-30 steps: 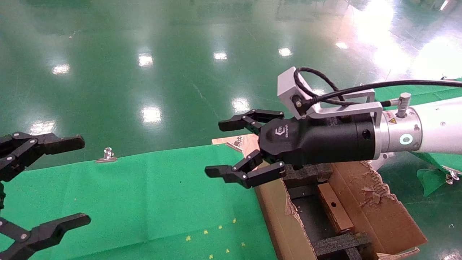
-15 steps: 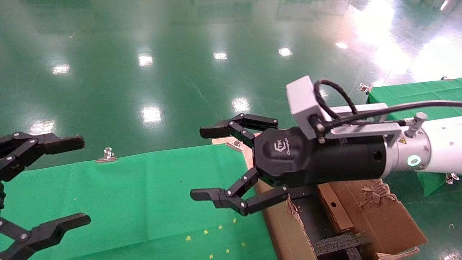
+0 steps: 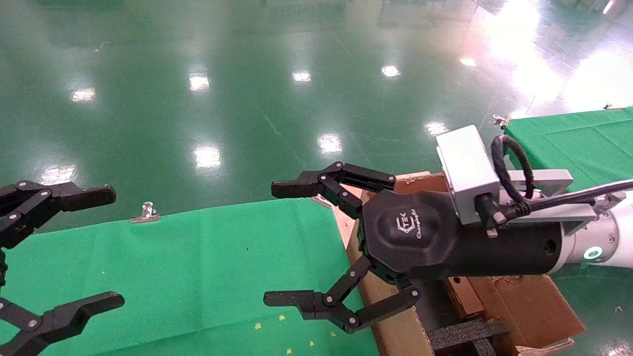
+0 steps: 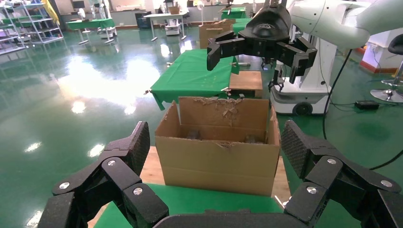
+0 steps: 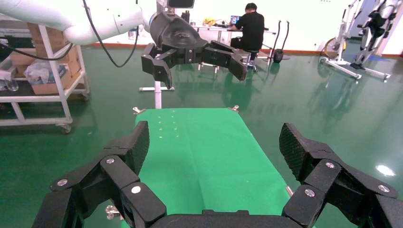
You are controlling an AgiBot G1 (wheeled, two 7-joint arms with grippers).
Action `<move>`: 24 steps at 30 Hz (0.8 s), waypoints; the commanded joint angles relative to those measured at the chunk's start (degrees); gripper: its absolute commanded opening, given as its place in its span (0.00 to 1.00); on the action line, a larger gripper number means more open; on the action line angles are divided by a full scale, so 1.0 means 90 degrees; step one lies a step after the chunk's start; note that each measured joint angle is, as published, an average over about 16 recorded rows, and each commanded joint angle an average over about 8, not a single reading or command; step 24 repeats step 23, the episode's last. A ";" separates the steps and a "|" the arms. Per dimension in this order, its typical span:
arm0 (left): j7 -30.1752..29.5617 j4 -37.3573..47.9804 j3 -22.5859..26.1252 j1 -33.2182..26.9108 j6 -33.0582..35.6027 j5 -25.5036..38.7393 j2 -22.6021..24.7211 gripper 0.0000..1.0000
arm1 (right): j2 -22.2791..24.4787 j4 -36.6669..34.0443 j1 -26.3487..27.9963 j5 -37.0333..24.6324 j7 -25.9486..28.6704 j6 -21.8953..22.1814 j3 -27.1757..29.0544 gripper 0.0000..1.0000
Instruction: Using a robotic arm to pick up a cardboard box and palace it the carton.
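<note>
Green cloth covers the counter [image 3: 198,267]. At its near left corner your all-black left gripper [image 3: 110,247] sits parked, fingers spread wide and empty.

Just off the counter's near right edge stands the large torn-flapped brown corrugated carton [image 3: 524,311] with its black foam inserts [image 3: 460,336]. The small taped brown cardboard box [image 3: 462,296] lies inside, mostly hidden under the arm, so the placing looks done.

Above the carton's left wall, the black multi-link right gripper [image 3: 277,242] on the glossy white robotic arm [image 3: 618,232] lies roughly level, pointing left over the counter's right edge. Its 2 fingers are splayed wide and hold nothing.

Mind the lower finger [image 3: 316,301]: it hangs well above the ragged wall. A drop could snag the cardboard and shove the carton or tip the box. The looped black cable [image 3: 512,163] could also catch a flap.

A silver binder clip [image 3: 147,212] grips the far edge.
</note>
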 commanded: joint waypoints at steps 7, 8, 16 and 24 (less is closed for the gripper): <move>0.0000 0.0001 0.0000 0.0000 -0.0001 0.0000 0.0000 1.00 | -0.0012 0.0009 -0.0037 0.0010 -0.0015 -0.0022 0.0049 1.00; 0.0000 0.0001 0.0000 0.0000 -0.0001 0.0000 0.0000 1.00 | -0.0009 0.0007 -0.0026 0.0010 -0.0012 -0.0016 0.0034 1.00; 0.0000 0.0001 0.0000 0.0001 -0.0001 0.0000 0.0000 1.00 | 0.0009 -0.0003 0.0036 0.0006 0.0007 0.0021 -0.0052 1.00; 0.0000 0.0001 0.0000 0.0001 -0.0001 0.0000 0.0000 1.00 | 0.0016 -0.0006 0.0061 0.0001 0.0015 0.0033 -0.0086 1.00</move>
